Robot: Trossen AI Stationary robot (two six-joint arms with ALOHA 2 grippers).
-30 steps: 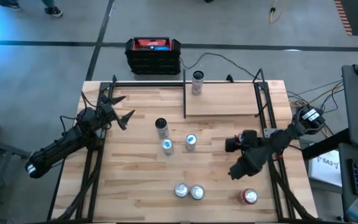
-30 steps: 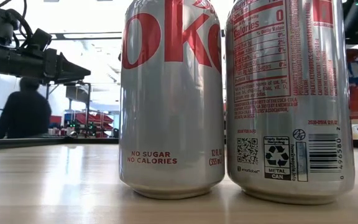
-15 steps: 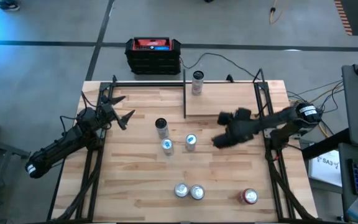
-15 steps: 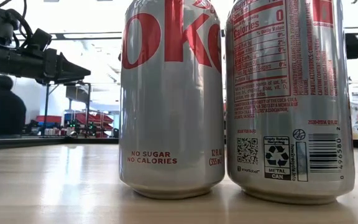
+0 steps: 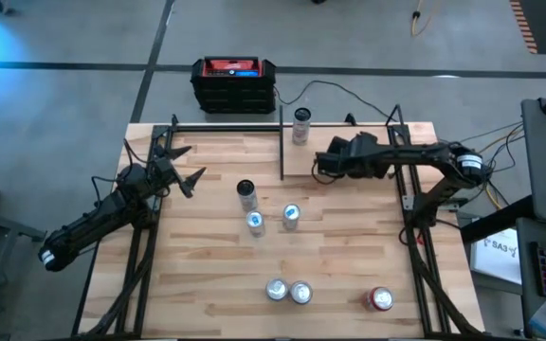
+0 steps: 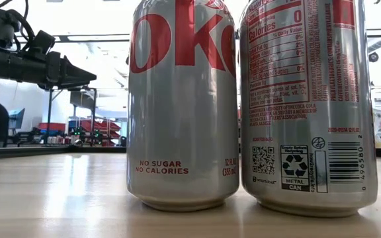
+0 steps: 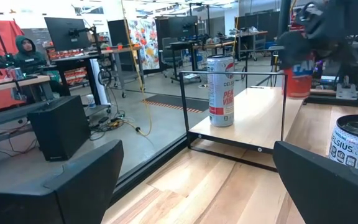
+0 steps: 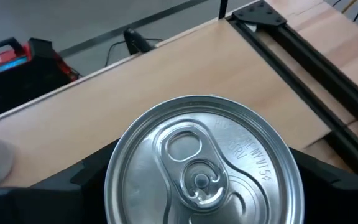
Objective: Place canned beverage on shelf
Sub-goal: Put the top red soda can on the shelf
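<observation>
My right gripper (image 5: 325, 163) is over the near left part of the shelf (image 5: 358, 156), a small light wood board edged by black rods, and is shut on a can with a silver top (image 8: 197, 165). The can's red, white and blue side shows in the left wrist view (image 7: 297, 71). A silver and red can (image 5: 300, 124) stands upright on the shelf's far left corner, and also shows in the left wrist view (image 7: 220, 91). My left gripper (image 5: 184, 176) waits open and empty near the table's left edge. My right gripper holds the can upright between its two fingers (image 8: 89, 177), one on each side of the can's wall (image 8: 114, 186) just below the rim. The can's top faces up. Whether its base touches the shelf board, I cannot tell.
Three cans (image 5: 245, 193) (image 5: 255, 222) (image 5: 291, 216) stand mid-table, two silver cola cans (image 5: 276, 289) (image 5: 300, 292) near the front edge, and a red-topped can (image 5: 381, 299) at the near right. A black and red box (image 5: 234, 83) sits beyond the table's far edge. A black rod (image 5: 282, 142) rises at the shelf's left edge.
My right gripper has swung from the table's near right toward the far edge and left, carrying the can from above the tabletop to over the shelf. It has stayed shut on the can. The other cans have not moved.
</observation>
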